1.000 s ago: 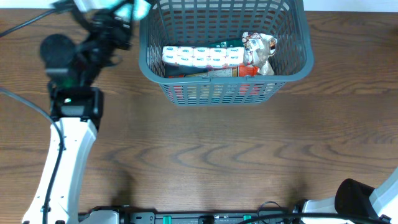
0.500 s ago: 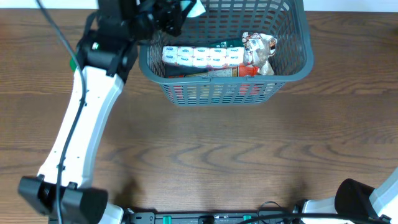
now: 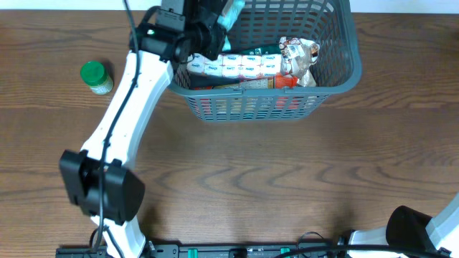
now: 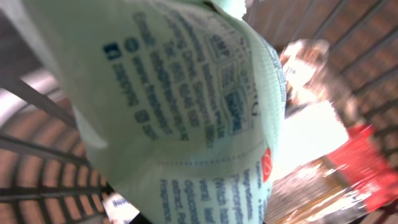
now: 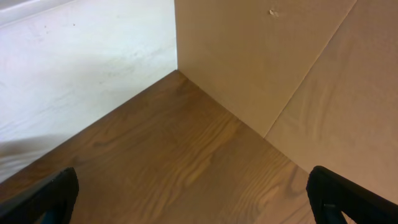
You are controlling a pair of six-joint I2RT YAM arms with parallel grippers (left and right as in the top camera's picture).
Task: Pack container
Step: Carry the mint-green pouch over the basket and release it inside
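The container point(image 3: 337, 79) is a dark grey slotted basket at the table's back middle. Inside lie a white multipack with blue labels point(image 3: 233, 66), a red item point(image 3: 280, 82), a crinkly snack bag point(image 3: 300, 57) and a dark green pack point(image 3: 262, 50). My left gripper point(image 3: 219, 18) hangs over the basket's back left corner, shut on a pale green packet point(image 3: 231, 10). That packet point(image 4: 186, 106), printed in blue, fills the left wrist view and hides the fingers. My right gripper point(image 5: 196, 208) is open over bare wood, holding nothing.
A small jar with a green lid point(image 3: 95, 75) stands on the table left of the basket. The right arm's base point(image 3: 423, 233) sits at the front right corner. In the right wrist view a beige wall panel point(image 5: 280, 56) meets the wooden table.
My left arm has swung right from beside the basket to over its back left corner, carrying the pale green packet. The green-lidded jar is now uncovered. The right arm has not moved.
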